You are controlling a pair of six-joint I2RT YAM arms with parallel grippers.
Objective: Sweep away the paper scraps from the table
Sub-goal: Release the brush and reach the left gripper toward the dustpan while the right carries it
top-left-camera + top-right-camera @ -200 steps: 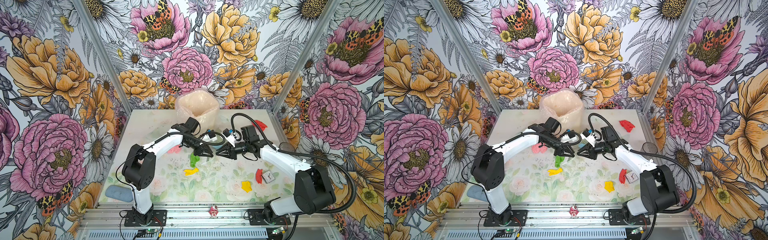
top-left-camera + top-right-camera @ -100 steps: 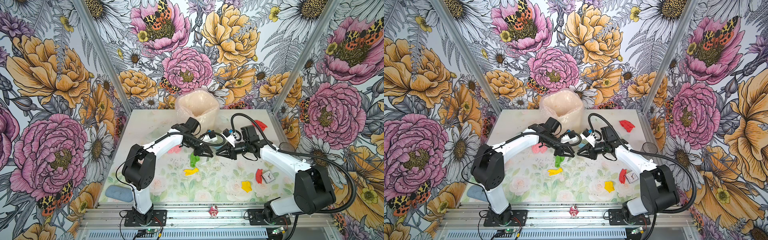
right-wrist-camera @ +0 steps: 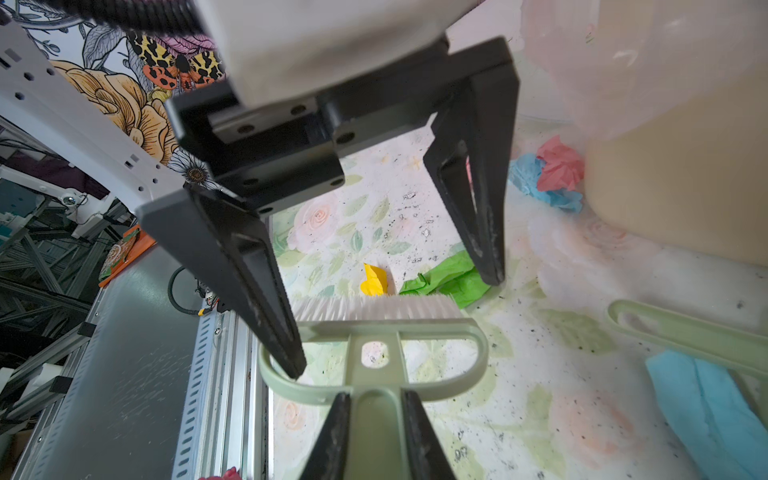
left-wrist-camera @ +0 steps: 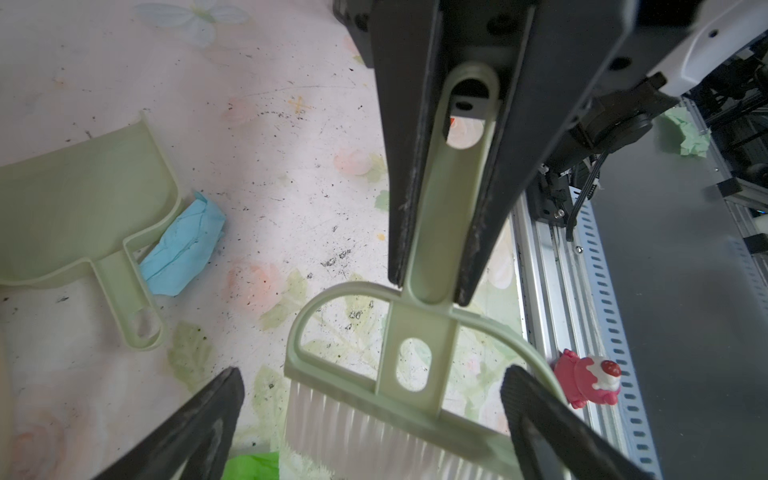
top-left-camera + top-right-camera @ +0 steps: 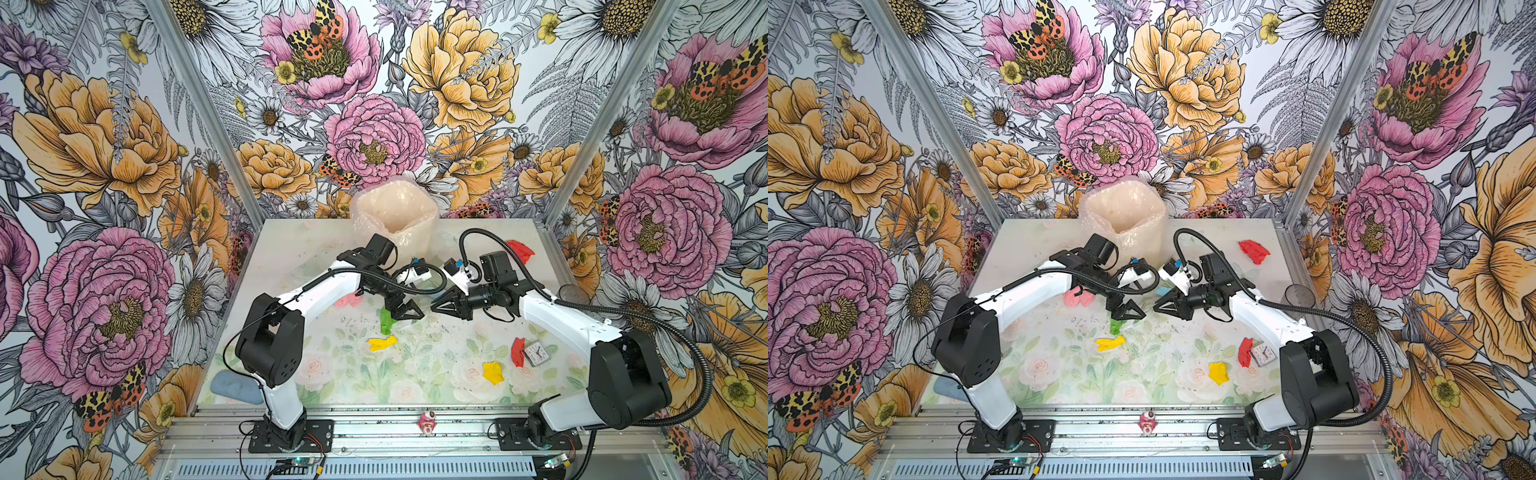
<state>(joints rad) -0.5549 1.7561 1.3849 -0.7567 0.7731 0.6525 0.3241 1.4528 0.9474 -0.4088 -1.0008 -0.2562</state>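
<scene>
My right gripper (image 3: 376,399) is shut on the handle of the pale green brush (image 3: 436,328), seen also in the left wrist view as the right gripper (image 4: 428,286). My left gripper (image 4: 372,374) stands open, its fingers on either side of the brush (image 4: 411,374) head without touching it. Both grippers meet mid-table (image 5: 291,249): left gripper (image 5: 403,309), right gripper (image 5: 436,307). Paper scraps lie about: green (image 5: 385,322) just past the bristles, yellow (image 5: 382,343), yellow (image 5: 493,372), red (image 5: 517,351), red (image 5: 519,251), pink (image 5: 348,300), and light blue (image 4: 183,249) against the dustpan.
The pale green dustpan (image 4: 75,208) lies flat beside the grippers. A bag-lined bin (image 5: 395,220) stands at the back, with pink (image 3: 559,166) and blue (image 3: 528,174) scraps at its foot. A small clock (image 5: 538,353) sits by the red scrap. A pink-red figurine (image 5: 427,422) rests on the front rail.
My left gripper has opened and let go of the brush. The right gripper stays shut on the handle. My left arm has shifted slightly to the left; the right arm has hardly moved.
</scene>
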